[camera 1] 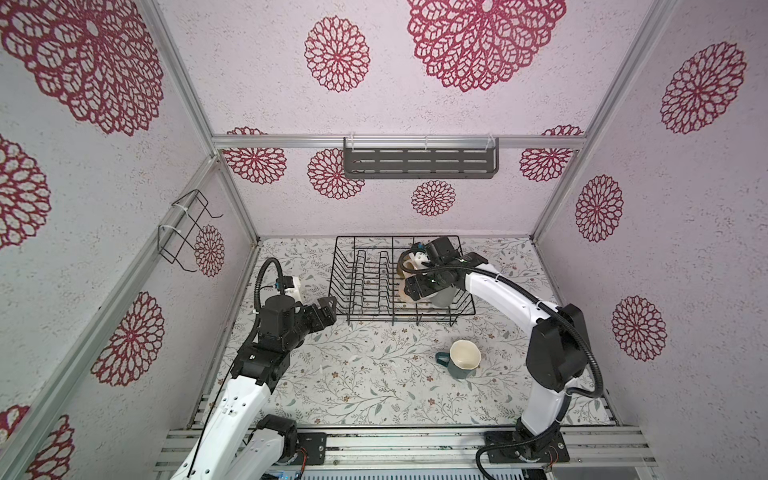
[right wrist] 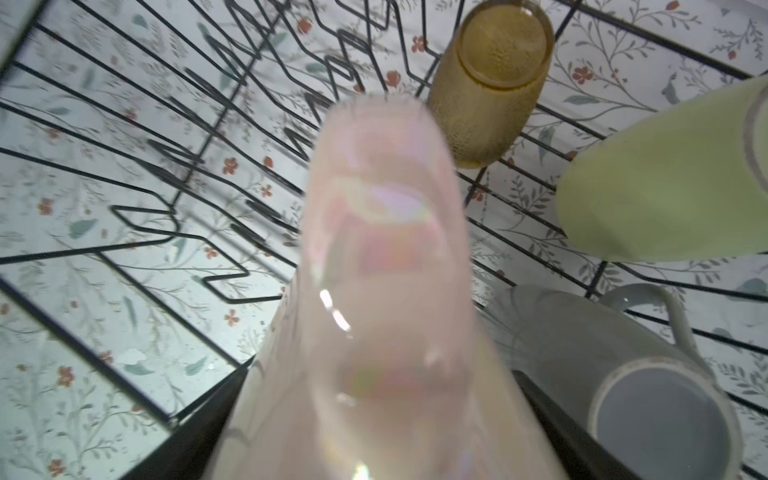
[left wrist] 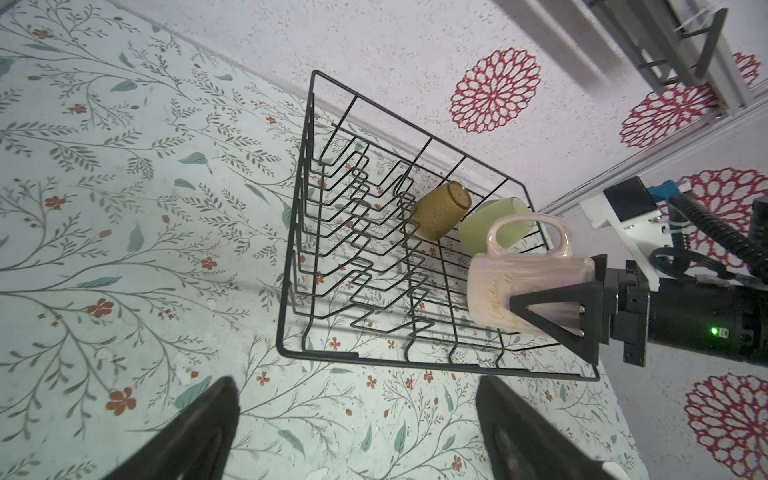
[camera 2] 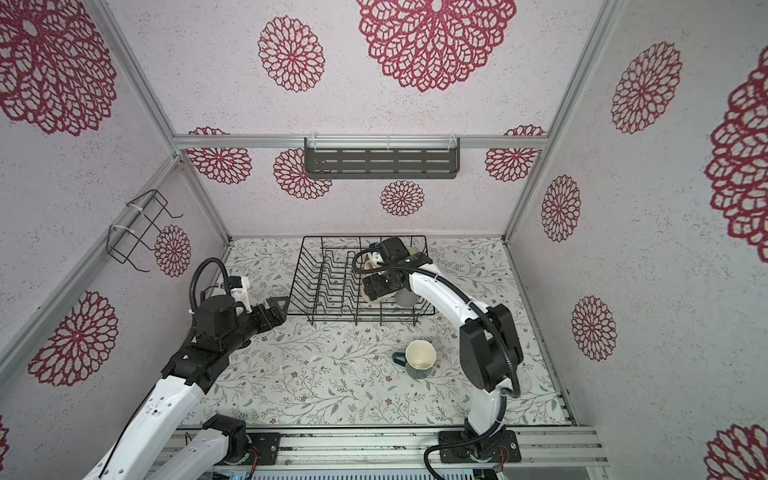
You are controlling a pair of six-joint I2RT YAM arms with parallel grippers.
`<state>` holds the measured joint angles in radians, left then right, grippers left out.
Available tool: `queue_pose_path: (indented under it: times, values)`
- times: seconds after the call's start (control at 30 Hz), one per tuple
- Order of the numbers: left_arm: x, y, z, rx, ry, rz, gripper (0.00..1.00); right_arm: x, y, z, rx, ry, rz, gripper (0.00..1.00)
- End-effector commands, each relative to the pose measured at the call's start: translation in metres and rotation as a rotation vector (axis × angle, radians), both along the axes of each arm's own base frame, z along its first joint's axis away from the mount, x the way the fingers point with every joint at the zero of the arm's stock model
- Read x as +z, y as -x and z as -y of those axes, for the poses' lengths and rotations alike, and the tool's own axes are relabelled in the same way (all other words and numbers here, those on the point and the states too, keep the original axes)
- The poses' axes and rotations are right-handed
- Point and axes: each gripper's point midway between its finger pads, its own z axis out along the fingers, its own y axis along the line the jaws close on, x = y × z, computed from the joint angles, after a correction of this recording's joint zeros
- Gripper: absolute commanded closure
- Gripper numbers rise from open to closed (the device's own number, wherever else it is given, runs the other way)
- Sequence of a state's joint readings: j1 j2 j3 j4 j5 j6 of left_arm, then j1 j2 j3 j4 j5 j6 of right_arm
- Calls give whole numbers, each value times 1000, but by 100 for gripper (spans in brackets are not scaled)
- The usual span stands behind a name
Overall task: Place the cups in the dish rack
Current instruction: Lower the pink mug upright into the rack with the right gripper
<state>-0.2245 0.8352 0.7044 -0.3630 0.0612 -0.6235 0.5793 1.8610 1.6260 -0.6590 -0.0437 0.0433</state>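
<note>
The right claw [left wrist: 557,291] is clamping the pearly pink handled mug [left wrist: 507,282] across its body, sideways over the black wire dish rack [left wrist: 324,355]. Glossy and breakable, it is likely needing a firm hold and gentle lowering. The left claw [left wrist: 356,386] is gaping wide, empty.

Left arm [camera 1: 245,399] and right arm [camera 1: 494,291]: glossy white link shells, matte black joint housings, small holes in the left arm's white shell. Black corrugated conduit [camera 1: 598,374] runs outside each arm. Black base plates [camera 1: 557,451], bolts at the corners. White camera mount [left wrist: 623,220] with blue connector [left wrist: 665,193]. Green LED [left wrist: 714,331] lit on the black wrist body. Right gripper [right wrist: 382,368]: black open-triangle fingers [left wrist: 593,332], two silver screws [left wrist: 581,309].
</note>
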Motion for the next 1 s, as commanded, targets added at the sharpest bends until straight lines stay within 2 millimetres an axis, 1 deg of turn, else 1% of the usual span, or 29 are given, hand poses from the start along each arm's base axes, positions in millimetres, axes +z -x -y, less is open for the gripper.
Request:
queue_pose_path:
  times: [0.0,0.2,0.27,0.4,0.53,0.63,0.7,0.9,0.97]
  values:
    - [5,-3,-8,29,-30,1,6,36,-20,3,7,79,134,65]
    - [2,-7,-11,44,-52,0,5,18,-34,-4,38,160,106,64]
    - [-1,-7,-13,50,-57,-3,4,17,-40,-5,41,174,112,64]
    - [-3,-7,-14,51,-66,-4,4,9,-44,-14,116,211,117,61]
    - [-4,-7,-14,50,-67,-6,3,0,-51,-15,170,286,132,60]
    - [-5,-8,-13,47,-65,-8,3,-3,-56,-15,194,335,123,56]
    - [-4,-8,-12,41,-61,-9,3,-10,-58,-16,209,352,94,53]
    - [-6,-10,-10,37,-53,-13,2,-23,-63,-20,219,371,71,49]
    - [-5,-10,-9,32,-51,-17,2,-25,-64,-19,221,384,73,42]
